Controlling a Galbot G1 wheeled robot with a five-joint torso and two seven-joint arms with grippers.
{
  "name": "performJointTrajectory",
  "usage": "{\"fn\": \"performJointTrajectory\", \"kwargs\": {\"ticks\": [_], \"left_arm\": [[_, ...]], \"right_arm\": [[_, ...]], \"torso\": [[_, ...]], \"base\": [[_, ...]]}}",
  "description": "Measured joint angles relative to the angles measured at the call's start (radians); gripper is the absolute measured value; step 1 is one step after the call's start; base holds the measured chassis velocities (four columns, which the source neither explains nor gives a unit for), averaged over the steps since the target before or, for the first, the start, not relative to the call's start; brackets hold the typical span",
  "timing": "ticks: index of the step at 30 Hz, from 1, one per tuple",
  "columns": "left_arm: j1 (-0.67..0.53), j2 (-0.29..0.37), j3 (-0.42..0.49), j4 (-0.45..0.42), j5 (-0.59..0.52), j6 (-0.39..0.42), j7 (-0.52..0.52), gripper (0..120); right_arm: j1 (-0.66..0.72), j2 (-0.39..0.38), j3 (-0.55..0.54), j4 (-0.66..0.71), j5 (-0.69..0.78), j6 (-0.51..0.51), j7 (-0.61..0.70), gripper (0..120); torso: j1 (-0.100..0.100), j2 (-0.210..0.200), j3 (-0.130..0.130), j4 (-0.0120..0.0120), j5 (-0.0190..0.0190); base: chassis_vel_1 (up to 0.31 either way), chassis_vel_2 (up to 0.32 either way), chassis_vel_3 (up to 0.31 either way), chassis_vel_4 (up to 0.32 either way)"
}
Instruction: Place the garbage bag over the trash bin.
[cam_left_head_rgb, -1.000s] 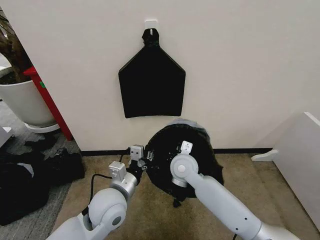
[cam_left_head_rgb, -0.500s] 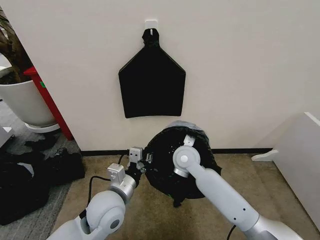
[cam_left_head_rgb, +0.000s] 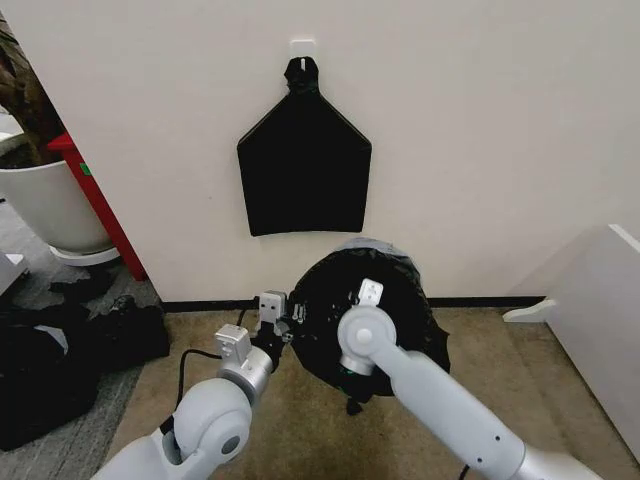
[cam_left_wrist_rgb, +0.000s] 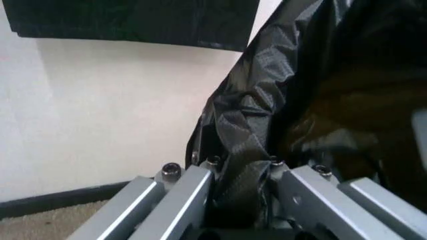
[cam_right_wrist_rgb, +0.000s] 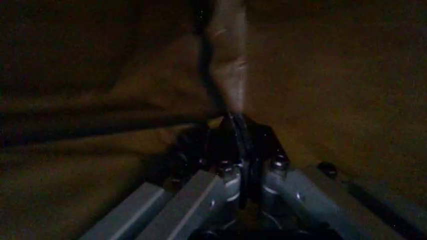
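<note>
The glossy black garbage bag (cam_left_head_rgb: 405, 290) is draped over a round shape on the carpet by the wall. The trash bin is hidden under it. My left gripper (cam_left_head_rgb: 288, 325) is at the bag's left edge; the left wrist view shows this gripper (cam_left_wrist_rgb: 240, 175) shut on a crinkled fold of the bag (cam_left_wrist_rgb: 267, 100). My right arm reaches into the bag's mouth from the front. Inside, in the dark right wrist view, the right gripper (cam_right_wrist_rgb: 237, 145) is shut on a thin strip of the bag film (cam_right_wrist_rgb: 227, 60).
A flat black bag bundle (cam_left_head_rgb: 303, 170) hangs from a wall hook just above. A large white plant pot (cam_left_head_rgb: 45, 205) and a red post (cam_left_head_rgb: 100, 205) stand at the left, with dark bags (cam_left_head_rgb: 60, 360) heaped on the floor. A white panel (cam_left_head_rgb: 600, 310) stands at the right.
My right wrist swung up and toward the wall inside the bag, then came back down and toward me. The left gripper has barely moved.
</note>
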Motion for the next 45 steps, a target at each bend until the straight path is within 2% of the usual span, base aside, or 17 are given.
{"fn": "performJointTrajectory", "kwargs": {"ticks": [10,18,21,26,32,37,40,42,45], "left_arm": [[0.003,-0.003,0.008,0.004,-0.001,0.003,-0.001,0],[0.008,0.005,0.007,-0.016,-0.003,0.009,0.000,0],[0.016,0.006,0.005,-0.016,-0.003,0.009,0.001,0],[0.013,0.001,0.003,0.006,-0.028,0.008,-0.011,0],[-0.035,-0.011,0.005,0.034,-0.166,0.023,-0.087,0],[-0.063,-0.009,0.002,0.059,-0.230,0.024,-0.116,0],[-0.080,-0.009,-0.008,0.099,-0.287,0.027,-0.138,0],[-0.082,-0.009,-0.010,0.108,-0.292,0.028,-0.140,0],[-0.091,-0.012,-0.026,0.150,-0.328,0.034,-0.144,0]], "right_arm": [[0.082,0.000,0.016,0.068,0.036,0.014,-0.001,0],[0.093,0.063,0.049,-0.085,-0.007,0.008,-0.058,0],[0.085,0.058,0.052,-0.076,-0.015,0.008,-0.061,0],[0.080,0.012,0.031,0.039,0.008,0.010,-0.043,0],[0.064,-0.024,-0.008,0.192,0.032,0.011,-0.020,0],[0.028,-0.054,-0.013,0.293,0.029,-0.003,-0.039,0],[-0.009,-0.118,0.013,0.412,0.033,-0.045,-0.146,0],[-0.017,-0.134,0.021,0.437,0.033,-0.057,-0.173,0],[-0.069,-0.231,0.100,0.559,0.039,-0.092,-0.295,0]], "torso": [[0.000,0.000,0.000,0.0001,-0.0002],[0.000,0.000,0.000,0.0002,0.0000],[0.000,0.000,0.000,0.0002,0.0000],[0.000,0.000,0.000,-0.0001,-0.0001],[0.000,0.000,0.000,0.0001,-0.0001],[0.000,0.000,0.000,0.0002,0.0001],[0.000,0.000,0.000,0.0002,0.0001],[0.000,0.000,0.000,0.0000,0.0000],[0.000,0.000,0.000,0.0003,0.0000]], "base": [[0.000,0.000,0.000,0.000],[0.000,0.000,0.000,0.000],[0.000,0.000,0.000,0.000],[0.000,0.000,0.000,0.000],[0.000,0.000,0.000,0.000],[0.000,0.000,0.000,0.000],[0.000,0.000,0.000,0.000],[0.000,0.000,0.000,0.000],[0.000,0.000,0.000,0.000]]}}
